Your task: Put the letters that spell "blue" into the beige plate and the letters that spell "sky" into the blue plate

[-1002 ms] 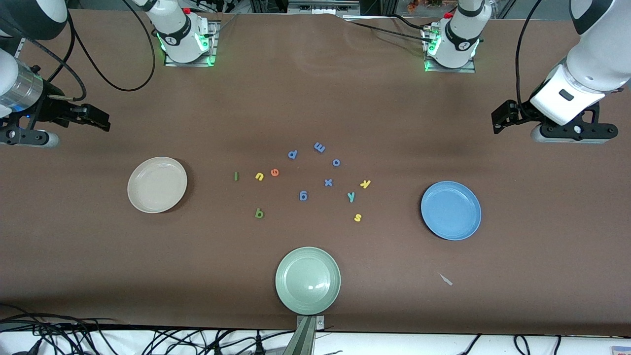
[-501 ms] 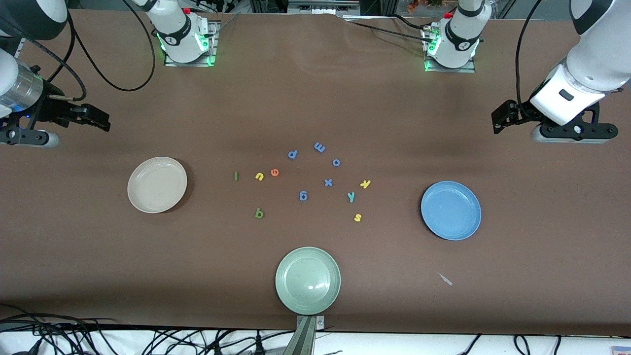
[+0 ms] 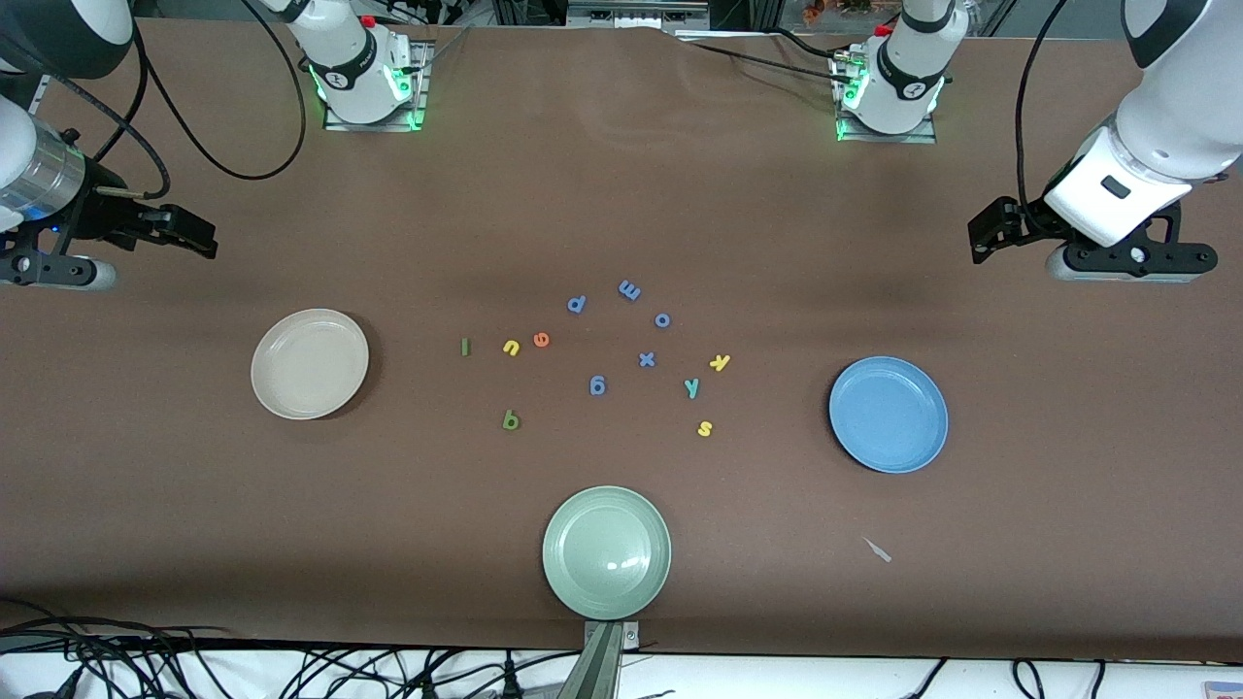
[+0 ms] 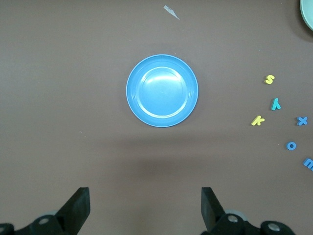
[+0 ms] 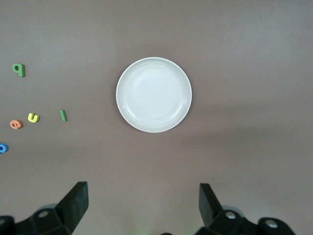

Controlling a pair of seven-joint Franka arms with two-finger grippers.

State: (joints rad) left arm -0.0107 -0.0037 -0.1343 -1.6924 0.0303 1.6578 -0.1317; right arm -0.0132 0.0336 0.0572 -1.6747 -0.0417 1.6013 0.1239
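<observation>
The beige plate [image 3: 310, 364] lies empty toward the right arm's end, the blue plate [image 3: 889, 415] empty toward the left arm's end. Between them lie the green l [image 3: 465, 347], yellow u [image 3: 511, 347], orange e [image 3: 541, 340] and dark green b [image 3: 511, 420], then the yellow k [image 3: 720, 362], teal y [image 3: 691, 387] and yellow s [image 3: 705, 428]. My right gripper [image 3: 199, 236] hangs open and empty over bare table beside the beige plate [image 5: 153, 95]. My left gripper [image 3: 986, 238] hangs open and empty beside the blue plate [image 4: 162, 90].
Several blue-violet letters [image 3: 647, 359] lie scattered among the task's letters mid-table. A pale green plate [image 3: 607, 552] sits near the table's front edge. A small pale scrap [image 3: 879, 550] lies nearer the camera than the blue plate. Cables trail by the arm bases.
</observation>
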